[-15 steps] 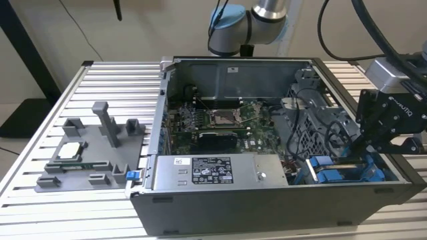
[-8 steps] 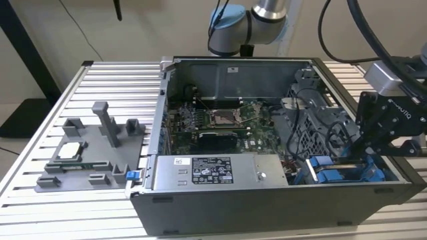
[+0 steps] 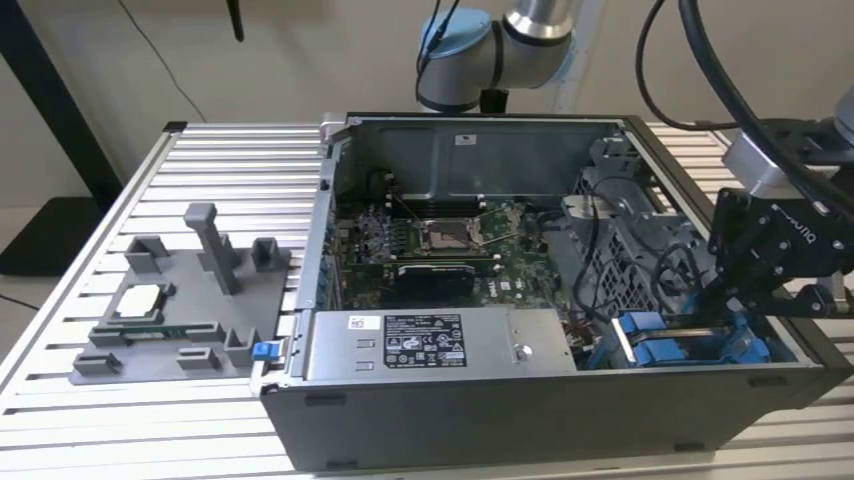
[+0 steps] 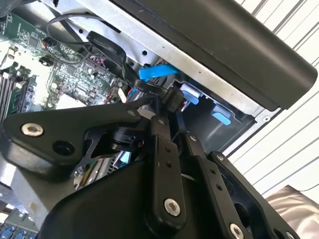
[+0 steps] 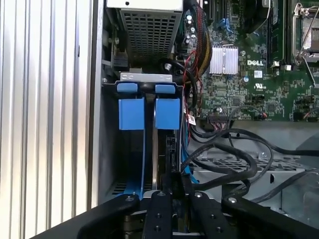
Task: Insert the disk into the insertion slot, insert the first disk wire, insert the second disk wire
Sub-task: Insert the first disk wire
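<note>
The disk's blue carrier [image 5: 167, 113] sits inside the insertion slot of the grey drive cage [image 5: 147, 77], beside a second blue carrier [image 5: 131, 113]. In the exterior view these blue carriers [image 3: 674, 350] lie at the case's front corner on the exterior view's right, with my gripper [image 3: 714, 310] directly over them. My gripper [image 4: 169, 107] is shut on a black wire connector [image 4: 173, 98], whose flat black cable [image 4: 107, 47] runs off toward the motherboard. The gripper [image 5: 173, 186] holds this connector close to the disk's dark rear edge [image 5: 167, 149]. A blue connector [image 4: 158, 72] hangs just beyond it.
A bundle of black cables [image 5: 229, 154] loops beside the cage. The motherboard [image 3: 427, 245] fills the case floor, and the grey power-supply box [image 3: 427, 345] lies along the front. A perforated cage [image 5: 149, 30] stands beyond the carriers. A grey fixture with parts [image 3: 187, 300] sits on the table.
</note>
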Available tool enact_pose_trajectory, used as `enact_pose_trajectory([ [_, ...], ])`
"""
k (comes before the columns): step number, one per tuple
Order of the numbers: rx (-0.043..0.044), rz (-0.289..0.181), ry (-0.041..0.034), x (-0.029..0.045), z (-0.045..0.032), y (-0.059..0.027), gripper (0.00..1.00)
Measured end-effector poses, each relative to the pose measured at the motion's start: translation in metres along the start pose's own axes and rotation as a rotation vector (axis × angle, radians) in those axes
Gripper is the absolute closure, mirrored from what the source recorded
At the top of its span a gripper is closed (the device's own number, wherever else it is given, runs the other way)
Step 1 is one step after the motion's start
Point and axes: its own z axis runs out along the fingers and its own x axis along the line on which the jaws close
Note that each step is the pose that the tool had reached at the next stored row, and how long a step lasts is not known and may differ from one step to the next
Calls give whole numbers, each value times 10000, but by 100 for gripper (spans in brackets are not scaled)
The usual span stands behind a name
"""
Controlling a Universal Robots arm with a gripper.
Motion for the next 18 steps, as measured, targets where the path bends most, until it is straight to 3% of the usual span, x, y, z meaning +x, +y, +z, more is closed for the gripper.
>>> enact_pose_trajectory([
  [9, 0, 18, -19, 4, 43, -4, 100],
  [10, 0, 19, -22, 5, 46, -4, 0],
  [15, -6, 19, -15, 4, 24, -2, 0],
  [18, -17, 21, -15, -2, -77, 8, 0],
])
